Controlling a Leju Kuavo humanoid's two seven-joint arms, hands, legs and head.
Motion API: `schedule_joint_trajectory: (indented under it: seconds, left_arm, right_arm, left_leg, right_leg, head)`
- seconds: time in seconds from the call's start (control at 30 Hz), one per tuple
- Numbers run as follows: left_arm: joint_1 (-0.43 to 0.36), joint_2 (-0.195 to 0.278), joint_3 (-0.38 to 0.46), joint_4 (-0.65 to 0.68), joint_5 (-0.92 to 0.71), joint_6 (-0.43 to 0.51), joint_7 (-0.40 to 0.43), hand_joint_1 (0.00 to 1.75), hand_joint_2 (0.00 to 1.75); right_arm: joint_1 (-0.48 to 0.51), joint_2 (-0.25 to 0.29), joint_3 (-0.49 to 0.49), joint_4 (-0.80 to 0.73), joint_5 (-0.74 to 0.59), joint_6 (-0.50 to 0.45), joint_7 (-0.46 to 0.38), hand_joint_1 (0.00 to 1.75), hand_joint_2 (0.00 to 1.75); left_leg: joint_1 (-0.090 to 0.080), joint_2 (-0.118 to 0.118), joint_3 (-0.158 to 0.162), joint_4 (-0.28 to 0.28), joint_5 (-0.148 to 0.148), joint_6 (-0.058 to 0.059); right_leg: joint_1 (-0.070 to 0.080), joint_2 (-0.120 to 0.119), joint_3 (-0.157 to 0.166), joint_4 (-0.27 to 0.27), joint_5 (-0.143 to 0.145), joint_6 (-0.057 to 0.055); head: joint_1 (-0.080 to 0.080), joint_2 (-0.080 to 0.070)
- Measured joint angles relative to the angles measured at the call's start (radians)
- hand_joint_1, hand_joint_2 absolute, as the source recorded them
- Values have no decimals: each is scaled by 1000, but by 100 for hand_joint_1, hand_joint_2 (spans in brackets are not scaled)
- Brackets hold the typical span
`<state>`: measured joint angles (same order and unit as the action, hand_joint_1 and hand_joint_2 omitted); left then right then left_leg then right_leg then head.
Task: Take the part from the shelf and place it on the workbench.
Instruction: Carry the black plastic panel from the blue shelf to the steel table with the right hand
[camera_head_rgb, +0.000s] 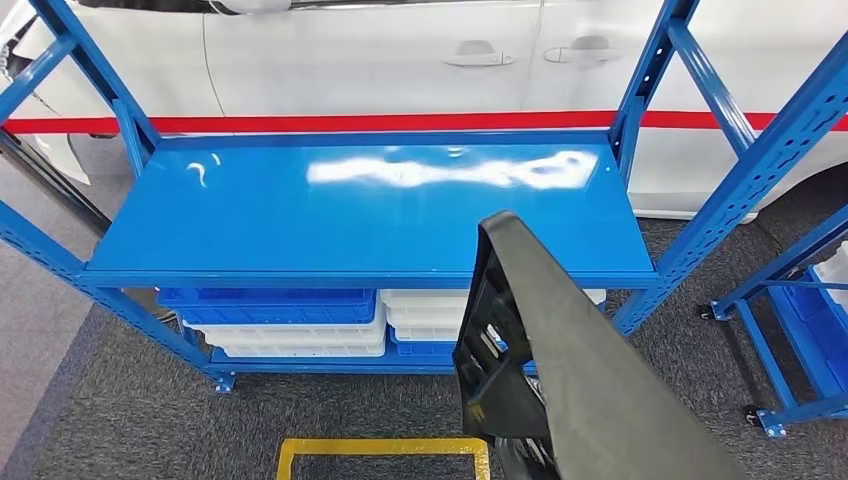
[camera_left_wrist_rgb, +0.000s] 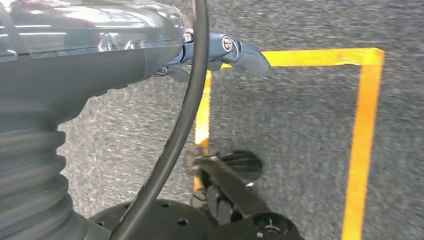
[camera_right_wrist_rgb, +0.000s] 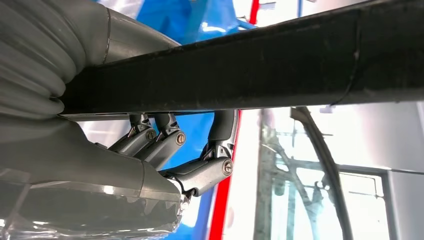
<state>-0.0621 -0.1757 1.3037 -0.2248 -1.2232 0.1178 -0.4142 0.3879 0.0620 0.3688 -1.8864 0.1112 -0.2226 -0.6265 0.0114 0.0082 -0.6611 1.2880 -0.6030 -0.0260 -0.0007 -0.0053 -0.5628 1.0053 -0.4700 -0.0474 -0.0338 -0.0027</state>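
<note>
While the part (camera_head_rgb: 590, 380) sits lifted in front of the shelf (camera_head_rgb: 370, 215), it reads as a long dark grey panel, smooth matte outer skin, black ribbed plastic frame on its inner side; one rounded end points up over the front edge of the shelf's top board, the rest runs down to the lower right corner of the head view; it touches no board, held in the air; right wrist view shows it as a dark felt-like bar (camera_right_wrist_rgb: 260, 70) crossing the picture; right robot hand (camera_right_wrist_rgb: 170, 150) grips it, grey fingers (camera_right_wrist_rgb: 222, 130) hooked up around its edge, thumb (camera_right_wrist_rgb: 200, 175) bent toward them underneath, grey ribbed cover pressed close behind the bar; so right robot hand is closed on the part; left robot hand (camera_left_wrist_rgb: 220, 52) hangs low over the floor, blue-grey fingers (camera_left_wrist_rgb: 247, 57) stretched out with nothing in them, a black cable crossing in front; how far apart they sit, cannot tell from this angle; shelf is blue steel, top board bare and glossy with glare; lower level carries blue and white bins (camera_head_rgb: 290, 320) stacked; white car (camera_head_rgb: 400, 50) with a red stripe stands right behind the shelf; grey carpet floor (camera_head_rgb: 130, 420) with a yellow tape square (camera_head_rgb: 380, 450) just in front of the shelf; second blue rack (camera_head_rgb: 800, 330) at the right edge.
</note>
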Motion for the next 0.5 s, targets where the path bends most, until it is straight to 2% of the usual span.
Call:
schedule_joint_trajectory:
  seconds: [0.03, 0.07, 0.1, 0.13, 0.17, 0.2, 0.27, 0.3, 0.33, 0.37, 0.43, 0.47, 0.5]
  left_arm:
    - [0, 0, 0, -1, -2, 1, 2, 0, 175]
    - [0, 0, 1, -1, -4, 1, 4, 0, 175]
    - [0, 1, 1, -3, -6, 2, 5, 0, 175]
    - [-2, 2, 1, -4, -9, 2, 6, 0, 175]
    - [-3, 3, 1, -6, -11, 2, 7, 0, 175]
    - [-4, 3, 1, -7, -12, 2, 7, 0, 175]
    - [-4, 3, 2, -7, -12, 2, 8, 0, 175]
    - [-4, 2, 2, -7, -12, 2, 8, 0, 175]
    - [-4, 1, 2, -7, -12, 2, 8, 0, 175]
    - [-4, 0, 2, -7, -12, 2, 9, 0, 175]
    - [-4, -1, 2, -7, -13, 1, 9, 0, 175]
    - [-4, -1, 2, -7, -13, 0, 9, 0, 175]
    - [-4, -1, 2, -7, -14, -1, 8, 0, 175]
  right_arm:
    - [6, 1, -5, 0, 4, 0, 0, 175, 175]
    - [10, 3, -10, 0, 6, 1, -2, 175, 175]
    - [14, 5, -14, 0, 9, 3, -4, 175, 175]
    - [18, 9, -19, -1, 10, 5, -8, 175, 175]
    - [21, 13, -22, -2, 12, 8, -11, 175, 175]
    - [24, 16, -25, -3, 13, 10, -14, 175, 175]
    - [28, 20, -30, -6, 15, 13, -16, 175, 175]
    - [30, 21, -33, -8, 15, 14, -17, 175, 175]
    - [33, 22, -35, -8, 15, 14, -18, 175, 175]
    - [35, 22, -38, -9, 15, 14, -18, 175, 175]
    - [38, 23, -43, -10, 15, 14, -18, 175, 175]
    - [39, 23, -45, -10, 16, 16, -19, 175, 175]
    - [39, 23, -47, -10, 17, 17, -19, 175, 175]
  left_leg:
    - [-1, 0, 24, -12, 23, 4]
    - [-3, -1, 66, -58, 53, 11]
    - [-6, -1, 118, -127, 71, 22]
    - [-10, -2, 169, -204, 75, 30]
    - [-14, -3, 206, -264, 72, 37]
    - [-17, -3, 224, -300, 64, 41]
    - [-20, -2, 222, -318, 74, 47]
    - [-18, 0, 217, -324, 86, 51]
    - [-15, 2, 208, -329, 99, 57]
    - [-11, 5, 197, -333, 112, 62]
    - [-10, 8, 168, -331, 134, 69]
    - [-10, 9, 153, -327, 143, 68]
    - [-9, 10, 137, -323, 152, 66]
  right_leg:
    - [3, 0, -14, 3, 8, 0]
    - [6, 0, -27, 7, 16, 0]
    - [8, 1, -37, 11, 23, 1]
    - [9, 1, -45, 14, 30, 4]
    - [9, 0, -49, 15, 38, 8]
    - [8, -2, -52, 15, 45, 13]
    - [6, -3, -55, 10, 62, 25]
    - [5, -1, -59, 13, 58, 31]
    - [4, 1, -67, 30, 34, 37]
    - [2, 3, -80, 66, -8, 42]
    - [-5, 5, -112, 186, -113, 52]
    - [-10, 5, -122, 246, -141, 56]
    - [-14, 5, -123, 284, -145, 60]
  head:
    - [0, 0]
    - [0, 0]
    - [0, 0]
    - [0, 0]
    - [0, 0]
    - [0, 0]
    - [0, 0]
    - [0, 0]
    - [0, 0]
    - [0, 0]
    - [0, 0]
    - [0, 0]
    - [0, 0]
